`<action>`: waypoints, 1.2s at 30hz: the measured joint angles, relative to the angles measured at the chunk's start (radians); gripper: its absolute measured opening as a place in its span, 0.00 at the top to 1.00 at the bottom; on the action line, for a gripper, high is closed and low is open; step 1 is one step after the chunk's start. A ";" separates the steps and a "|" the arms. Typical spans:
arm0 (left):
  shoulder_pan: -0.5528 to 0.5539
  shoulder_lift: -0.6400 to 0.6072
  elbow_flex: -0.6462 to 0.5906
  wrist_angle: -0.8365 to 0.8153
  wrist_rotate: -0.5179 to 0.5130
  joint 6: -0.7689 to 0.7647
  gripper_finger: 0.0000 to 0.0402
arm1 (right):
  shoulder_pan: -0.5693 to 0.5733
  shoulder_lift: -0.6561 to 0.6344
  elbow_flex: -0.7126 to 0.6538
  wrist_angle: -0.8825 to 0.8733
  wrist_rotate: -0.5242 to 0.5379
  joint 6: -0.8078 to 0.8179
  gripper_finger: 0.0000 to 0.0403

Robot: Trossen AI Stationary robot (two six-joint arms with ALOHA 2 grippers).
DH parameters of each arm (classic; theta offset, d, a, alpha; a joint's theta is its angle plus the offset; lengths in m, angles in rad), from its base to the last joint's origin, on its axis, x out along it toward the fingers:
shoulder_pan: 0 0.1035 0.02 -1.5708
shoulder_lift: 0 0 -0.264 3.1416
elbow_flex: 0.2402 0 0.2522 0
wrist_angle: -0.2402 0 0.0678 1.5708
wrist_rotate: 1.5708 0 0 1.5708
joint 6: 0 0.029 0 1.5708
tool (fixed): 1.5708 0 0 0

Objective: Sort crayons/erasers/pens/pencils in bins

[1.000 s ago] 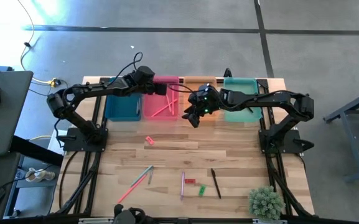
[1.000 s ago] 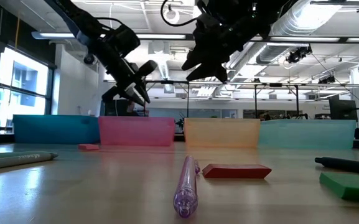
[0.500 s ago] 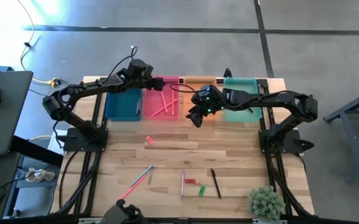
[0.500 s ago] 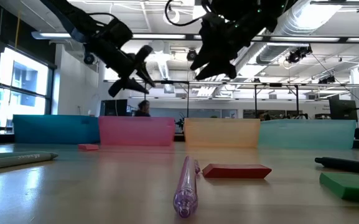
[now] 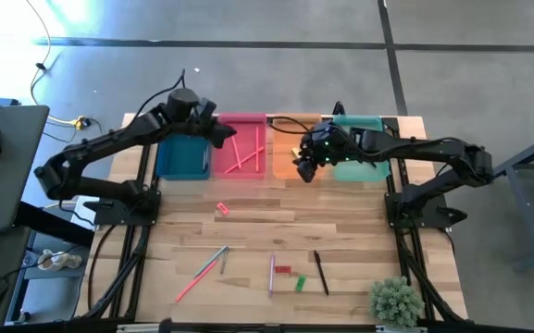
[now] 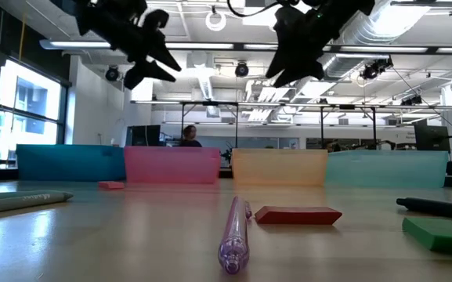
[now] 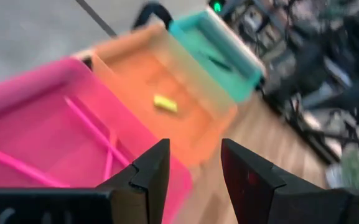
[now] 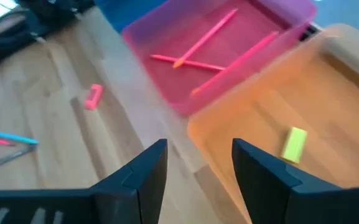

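Above the orange bin [image 5: 290,157], the empty, open right end effector [image 5: 302,172] should next descend squarely over a loose eraser [image 5: 222,209], while the left end effector [image 5: 226,135], also open, moves over the pink bin [image 5: 240,155].

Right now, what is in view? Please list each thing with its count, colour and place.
bins: four, teal, pink, orange, mint, in a row at the far table edge
pencils: three, pink, in the pink bin
sticks: three, teal, pink and grey, near left of the table
erasers: four, yellow in the orange bin; two red and one green on the table
pens: two, purple and black, near middle
plant: one, green, near right corner
left gripper: open, over the pink bin
right gripper: open, over the orange bin
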 joint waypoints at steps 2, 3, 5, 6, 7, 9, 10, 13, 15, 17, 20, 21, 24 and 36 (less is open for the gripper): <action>-0.037 -0.028 0.000 -0.069 0.000 0.020 0.67 | 0.000 -0.008 0.000 -0.040 0.027 0.003 0.57; -0.057 -0.042 0.000 -0.107 0.000 0.031 0.67 | 0.000 -0.009 0.000 -0.054 0.041 0.008 0.57; -0.101 -0.067 0.000 -0.188 -0.004 0.043 0.67 | 0.000 -0.008 0.000 -0.082 0.064 0.020 0.57; -0.125 -0.076 0.000 -0.228 -0.016 0.043 0.67 | 0.000 -0.008 0.000 -0.099 0.067 0.022 0.57; -0.151 -0.083 0.000 -0.272 -0.037 0.038 0.67 | 0.000 -0.008 0.000 -0.106 0.070 0.022 0.57; -0.207 -0.093 0.000 -0.343 -0.083 0.031 0.67 | 0.000 -0.008 0.000 -0.116 0.071 0.022 0.57; -0.235 -0.095 0.000 -0.374 -0.113 0.018 0.67 | 0.000 -0.008 0.000 -0.123 0.071 0.022 0.57; -0.322 -0.095 0.000 -0.455 -0.175 -0.059 0.67 | 0.000 -0.008 0.000 -0.133 0.071 0.020 0.57; -0.382 -0.095 0.000 -0.486 -0.187 -0.126 0.67 | 0.000 -0.008 0.000 -0.148 0.071 0.020 0.57; -0.448 -0.095 0.000 -0.505 -0.199 -0.194 0.67 | 0.000 -0.008 0.000 -0.166 0.071 0.020 0.57; -0.551 -0.094 0.000 -0.523 -0.272 -0.279 0.67 | 0.000 -0.008 0.000 -0.199 0.071 0.019 0.57; -0.581 -0.090 0.000 -0.528 -0.298 -0.308 0.67 | 0.000 -0.007 0.000 -0.210 0.071 0.019 0.57; -0.663 -0.076 0.000 -0.565 -0.360 -0.397 0.67 | 0.000 -0.007 0.000 -0.248 0.070 0.019 0.57; -0.901 0.045 0.000 -0.618 -0.395 -0.599 0.67 | 0.000 -0.007 0.000 -0.302 0.053 -0.007 0.57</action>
